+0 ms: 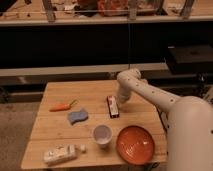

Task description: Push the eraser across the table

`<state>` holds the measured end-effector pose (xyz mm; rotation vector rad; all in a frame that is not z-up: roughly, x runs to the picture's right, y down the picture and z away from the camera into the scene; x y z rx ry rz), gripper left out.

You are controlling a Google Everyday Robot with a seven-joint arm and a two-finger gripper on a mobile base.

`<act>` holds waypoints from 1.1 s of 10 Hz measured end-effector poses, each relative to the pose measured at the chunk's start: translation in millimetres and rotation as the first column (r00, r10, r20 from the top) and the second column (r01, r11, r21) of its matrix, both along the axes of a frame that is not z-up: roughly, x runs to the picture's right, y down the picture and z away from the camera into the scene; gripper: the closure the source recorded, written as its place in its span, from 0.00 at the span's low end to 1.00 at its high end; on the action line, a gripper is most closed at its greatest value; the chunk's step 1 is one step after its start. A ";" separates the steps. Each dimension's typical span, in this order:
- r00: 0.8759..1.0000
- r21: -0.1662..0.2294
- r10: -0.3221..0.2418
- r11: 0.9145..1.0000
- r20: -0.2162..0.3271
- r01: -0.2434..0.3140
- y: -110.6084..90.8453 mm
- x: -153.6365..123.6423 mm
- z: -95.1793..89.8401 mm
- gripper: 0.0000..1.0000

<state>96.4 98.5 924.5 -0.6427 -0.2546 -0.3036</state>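
The eraser point(113, 106) is a narrow dark block with a pale reddish top strip. It lies lengthwise near the middle of the light wooden slatted table point(60, 92), just above the white cup. My gripper point(121, 103) is at the end of the white arm that reaches in from the right. It is low over the table, right beside the eraser's right side.
An orange carrot point(62, 106) lies at the left, with a wavy blue sponge point(77, 116) below it. A white cup point(102, 134) and an orange bowl point(137, 144) stand near the front edge. A white bottle point(60, 154) lies at the front left. Dark shelving stands behind the table.
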 end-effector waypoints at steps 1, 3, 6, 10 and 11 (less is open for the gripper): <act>1.000 0.003 -0.009 1.000 -0.005 0.009 2.2 -1.1 -1.5 1.00; 1.000 0.007 -0.016 1.000 -0.006 0.017 5.6 1.0 -3.0 1.00; 1.000 0.012 -0.027 1.000 0.010 0.027 7.5 -25.7 -9.0 1.00; 1.000 0.022 -0.012 1.000 -0.002 0.012 8.7 -26.7 -12.1 1.00; 1.000 0.024 -0.002 1.000 -0.006 0.002 7.3 -26.0 -12.5 1.00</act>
